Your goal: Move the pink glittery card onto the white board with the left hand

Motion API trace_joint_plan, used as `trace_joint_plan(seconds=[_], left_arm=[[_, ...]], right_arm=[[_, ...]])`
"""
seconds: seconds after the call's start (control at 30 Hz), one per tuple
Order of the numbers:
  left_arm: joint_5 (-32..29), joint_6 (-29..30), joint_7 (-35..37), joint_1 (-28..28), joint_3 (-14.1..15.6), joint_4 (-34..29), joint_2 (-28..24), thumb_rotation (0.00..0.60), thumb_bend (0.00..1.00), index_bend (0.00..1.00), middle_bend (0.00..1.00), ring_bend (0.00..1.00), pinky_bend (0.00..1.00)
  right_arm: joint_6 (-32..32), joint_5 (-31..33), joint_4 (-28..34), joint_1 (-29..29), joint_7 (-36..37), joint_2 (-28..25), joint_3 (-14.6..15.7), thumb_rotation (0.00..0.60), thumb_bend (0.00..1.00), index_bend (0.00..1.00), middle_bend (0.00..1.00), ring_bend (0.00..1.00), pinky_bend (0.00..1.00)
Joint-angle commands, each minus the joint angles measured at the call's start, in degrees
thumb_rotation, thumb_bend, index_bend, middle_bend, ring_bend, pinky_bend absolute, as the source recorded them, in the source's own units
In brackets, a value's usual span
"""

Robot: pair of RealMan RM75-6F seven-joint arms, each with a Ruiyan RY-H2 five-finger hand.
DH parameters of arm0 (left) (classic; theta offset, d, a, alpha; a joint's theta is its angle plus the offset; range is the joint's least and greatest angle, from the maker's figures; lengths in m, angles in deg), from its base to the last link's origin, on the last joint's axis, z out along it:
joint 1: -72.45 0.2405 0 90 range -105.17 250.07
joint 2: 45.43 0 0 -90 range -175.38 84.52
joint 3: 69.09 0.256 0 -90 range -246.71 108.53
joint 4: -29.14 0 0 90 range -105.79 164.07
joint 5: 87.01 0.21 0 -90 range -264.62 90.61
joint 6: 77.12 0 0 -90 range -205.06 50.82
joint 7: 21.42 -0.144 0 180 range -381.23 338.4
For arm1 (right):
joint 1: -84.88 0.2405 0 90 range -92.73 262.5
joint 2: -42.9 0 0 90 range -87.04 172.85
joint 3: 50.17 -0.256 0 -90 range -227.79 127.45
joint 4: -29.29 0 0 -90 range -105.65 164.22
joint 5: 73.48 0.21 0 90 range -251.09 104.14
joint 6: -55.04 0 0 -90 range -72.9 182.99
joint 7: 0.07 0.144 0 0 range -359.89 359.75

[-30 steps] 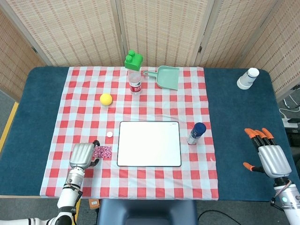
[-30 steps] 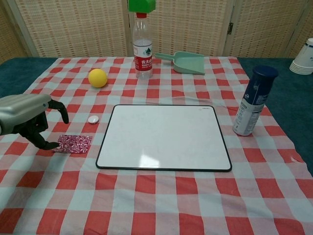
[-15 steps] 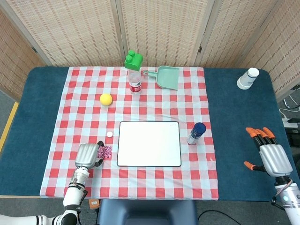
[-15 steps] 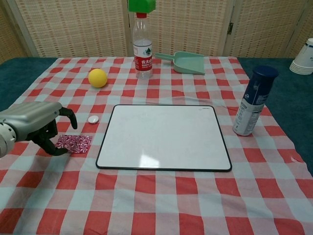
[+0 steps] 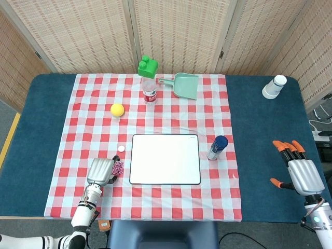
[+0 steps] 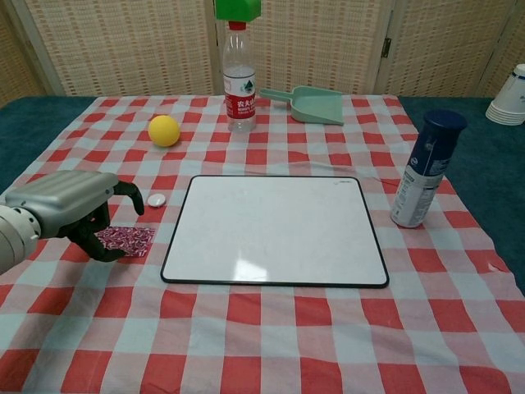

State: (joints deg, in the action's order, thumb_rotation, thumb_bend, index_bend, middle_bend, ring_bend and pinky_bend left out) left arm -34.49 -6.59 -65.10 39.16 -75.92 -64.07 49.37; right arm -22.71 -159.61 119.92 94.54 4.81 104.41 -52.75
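The left robot hand (image 6: 70, 212) curls over the pink glittery card (image 6: 125, 240), its dark fingertips (image 6: 105, 251) touching the card's left end, though whether it truly grips the card cannot be told. The card lies flat on the checked cloth (image 6: 271, 328), just left of the white board (image 6: 275, 230) (and apart from it). The right robot hand (image 5: 300, 171) hovers released, fingers spread, over the blue surface (image 5: 264, 155).

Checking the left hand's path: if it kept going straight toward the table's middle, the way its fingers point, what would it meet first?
The left hand already overlaps the pink glittery card; beyond it, the white board comes next, though depth is unclear.
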Motion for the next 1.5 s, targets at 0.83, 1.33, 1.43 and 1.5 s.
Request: trace_joint_plan(seconds=[0.83,1.33,1.43,1.5], left_arm=[[-5.19,-4.58,-3.05,-2.68,0.16,3.30,-1.10,0.600,0.25,0.31,1.00,1.00,1.00],[-8.36,-5.85,-3.63,-4.06,0.04,3.56,-1.55,0.600,0.25,0.32,1.00,1.00,1.00],[-9.65,-6.35,-4.23,-4.49,0.19,3.57,-1.74,0.600,0.25,0.34,1.00,1.00,1.00],[-10.41,-6.42,-4.58,-4.74,0.19,3.56,-1.80,0.600,0.25,0.35,1.00,1.00,1.00]], right_arm=[[-0.09,0.06,-0.03,-0.04,0.03,0.03,-0.09,0.600,0.00,0.00,0.11,0.00,0.00],[-0.26,-0.05,-0.06,-0.08,-0.07,0.11,-0.09,0.600,0.00,0.00,0.11,0.00,0.00],[-0.34,-0.09,-0.07,-0.10,-0.02,0.10,-0.11,0.600,0.00,0.00,0.11,0.00,0.00],[-0.43,-0.16,-0.09,-0.13,0.02,0.11,-0.10,0.600,0.00,0.00,0.11,0.00,0.00]])
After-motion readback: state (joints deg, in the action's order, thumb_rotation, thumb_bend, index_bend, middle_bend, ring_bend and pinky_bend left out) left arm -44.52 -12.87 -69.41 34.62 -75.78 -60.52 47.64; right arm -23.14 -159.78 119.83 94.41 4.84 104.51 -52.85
